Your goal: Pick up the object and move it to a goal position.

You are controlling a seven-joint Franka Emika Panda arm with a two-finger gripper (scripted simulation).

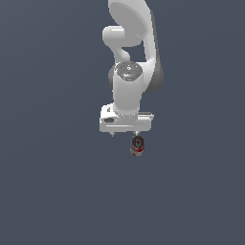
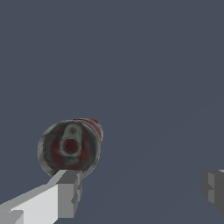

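Gripper [image 2: 142, 192] jaws stand wide apart in my wrist view, nothing held between them; one finger [image 2: 68, 192] shows beside the can's rim, the other finger [image 2: 214, 188] is well apart at the frame edge. Tin can [image 2: 70, 146] stands upright, dark metallic top with a ring pull facing the camera, red label visible down one side. It sits nearer the first finger, off the midline. Exterior view: can [image 1: 138, 145] on the grey floor [image 1: 48, 191] just below the hand [image 1: 125, 122]. Whether that finger touches it, I cannot tell.
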